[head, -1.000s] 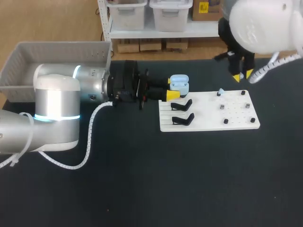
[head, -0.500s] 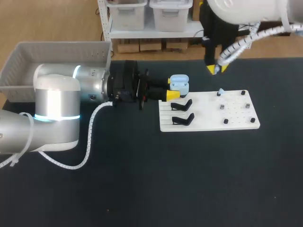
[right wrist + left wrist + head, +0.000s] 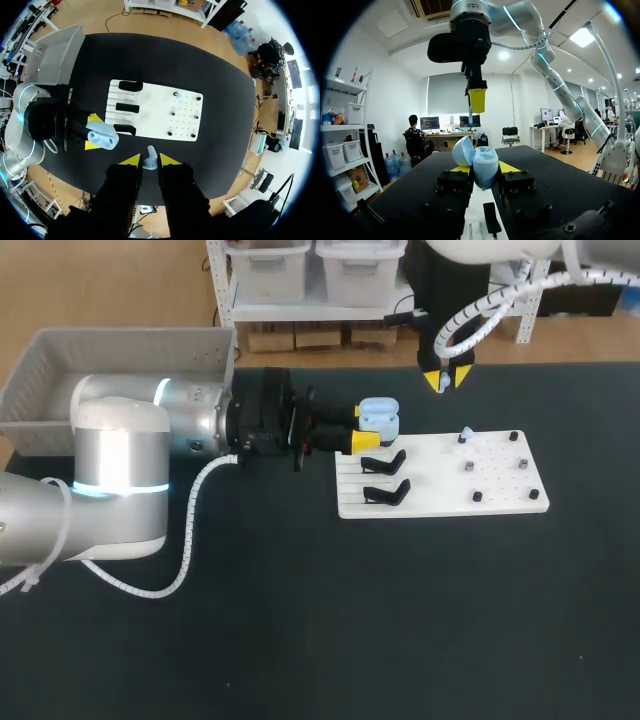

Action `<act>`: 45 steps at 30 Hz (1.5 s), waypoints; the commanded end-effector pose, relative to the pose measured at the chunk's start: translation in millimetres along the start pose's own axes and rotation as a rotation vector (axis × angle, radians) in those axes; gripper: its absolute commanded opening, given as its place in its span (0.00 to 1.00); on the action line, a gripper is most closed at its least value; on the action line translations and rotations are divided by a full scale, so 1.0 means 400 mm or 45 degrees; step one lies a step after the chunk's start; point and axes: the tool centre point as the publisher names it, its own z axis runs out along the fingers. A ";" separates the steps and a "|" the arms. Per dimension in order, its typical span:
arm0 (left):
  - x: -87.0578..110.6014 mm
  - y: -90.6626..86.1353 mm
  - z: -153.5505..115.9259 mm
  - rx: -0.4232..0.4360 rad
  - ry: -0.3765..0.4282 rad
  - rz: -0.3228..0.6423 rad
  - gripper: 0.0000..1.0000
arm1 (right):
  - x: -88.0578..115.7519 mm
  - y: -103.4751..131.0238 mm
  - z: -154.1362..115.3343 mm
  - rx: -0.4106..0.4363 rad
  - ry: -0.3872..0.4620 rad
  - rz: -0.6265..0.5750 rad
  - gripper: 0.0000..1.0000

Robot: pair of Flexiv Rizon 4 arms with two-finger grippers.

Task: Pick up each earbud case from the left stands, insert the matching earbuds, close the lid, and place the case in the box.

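Holding open earbud case (image 3: 379,417) in closed left pincer (image 3: 366,428), pinching small earbud (image 3: 150,163) in right pincer (image 3: 150,159). Probably light, smooth, slippery; better to grip the case low on its two sides.

Silver arms (image 3: 120,470), black wrists (image 3: 262,425), white ribbed cables (image 3: 190,530)

Left hand (image 3: 368,427) level, clamped; right hand (image 3: 445,380) raised, pointing down, pinched

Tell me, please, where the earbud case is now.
In the head view the earbud case is clamped in the left gripper at the white board's far left corner, beside the black stands.
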 end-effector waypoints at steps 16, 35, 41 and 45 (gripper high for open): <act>0.003 -0.003 0.001 -0.006 -0.003 0.004 0.00 | 0.020 0.034 -0.038 0.000 -0.045 0.082 0.00; 0.003 -0.003 0.001 -0.006 -0.003 0.004 0.00 | 0.048 0.138 -0.038 0.007 0.021 0.660 0.00; 0.003 -0.003 0.001 -0.006 -0.003 0.004 0.00 | 0.049 0.160 -0.028 0.076 -0.007 0.720 0.00; 0.003 -0.003 0.001 -0.006 -0.003 0.004 0.00 | 0.044 0.175 -0.024 0.072 -0.013 0.755 0.00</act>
